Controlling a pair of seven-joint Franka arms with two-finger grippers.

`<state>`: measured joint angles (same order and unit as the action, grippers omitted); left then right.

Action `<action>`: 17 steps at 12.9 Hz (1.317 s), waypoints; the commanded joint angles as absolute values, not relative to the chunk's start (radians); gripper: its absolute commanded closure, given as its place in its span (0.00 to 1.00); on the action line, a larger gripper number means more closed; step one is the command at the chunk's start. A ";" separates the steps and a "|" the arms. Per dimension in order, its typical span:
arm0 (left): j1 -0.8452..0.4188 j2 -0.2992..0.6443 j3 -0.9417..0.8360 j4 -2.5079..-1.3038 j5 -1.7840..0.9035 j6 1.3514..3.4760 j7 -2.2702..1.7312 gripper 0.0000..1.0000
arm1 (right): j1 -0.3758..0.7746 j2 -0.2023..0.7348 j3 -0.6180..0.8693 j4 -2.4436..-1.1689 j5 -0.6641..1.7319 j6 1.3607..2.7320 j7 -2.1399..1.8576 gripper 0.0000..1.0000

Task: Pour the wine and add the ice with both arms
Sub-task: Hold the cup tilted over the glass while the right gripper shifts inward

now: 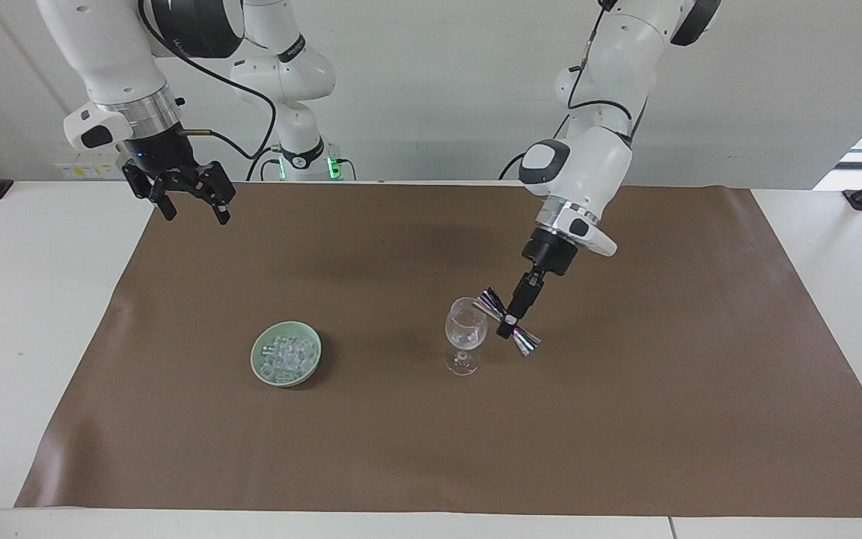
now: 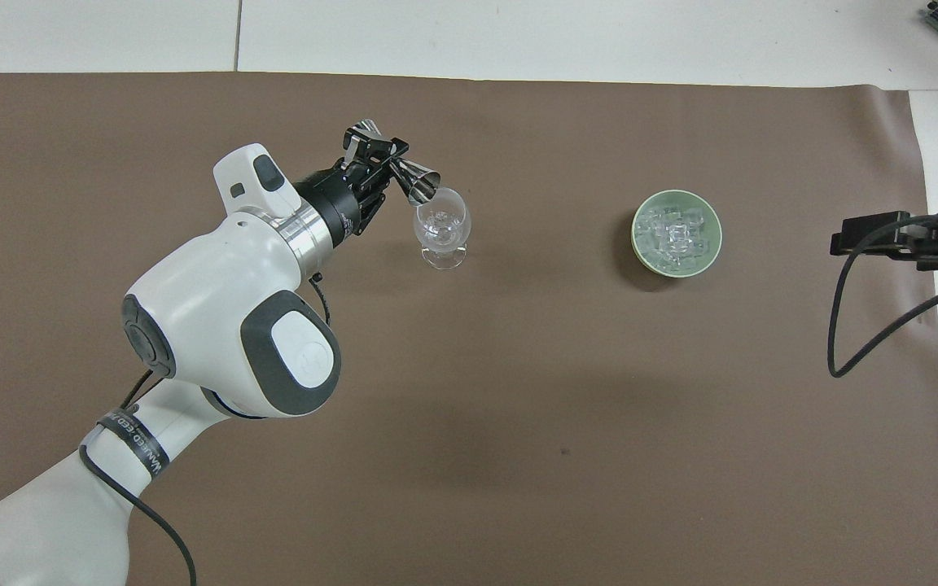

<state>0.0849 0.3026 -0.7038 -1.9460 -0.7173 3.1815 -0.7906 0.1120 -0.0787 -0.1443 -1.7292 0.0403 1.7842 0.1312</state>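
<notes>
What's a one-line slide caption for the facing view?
Left gripper tips a steel jigger at the wine glass; right gripper waits open.

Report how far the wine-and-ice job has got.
Done: the left gripper has the metal jigger and has brought it to the wine glass.
In hand: the jigger is tilted, its upper cup at the glass's rim; any liquid is too faint to tell.
Left: the ice all lies in the green dish. The right gripper waits open over the mat's corner.

Left end effector [image 1: 507, 325] tips a jigger [image 1: 506, 321] over the wine glass [image 1: 465, 335] — right arm waits
</notes>
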 commanded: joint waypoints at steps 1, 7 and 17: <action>0.078 0.328 -0.699 -1.919 -0.678 3.198 -0.788 1.00 | 0.106 -0.083 -0.140 -1.744 0.066 1.801 0.140 0.00; 0.080 0.330 -0.698 -1.924 -0.632 3.197 -0.776 1.00 | 0.106 -0.080 -0.140 -1.743 0.064 1.825 0.150 0.00; 0.083 0.330 -0.698 -1.927 -0.632 3.198 -0.716 1.00 | 0.127 -0.072 -0.138 -1.814 0.066 1.928 0.152 0.00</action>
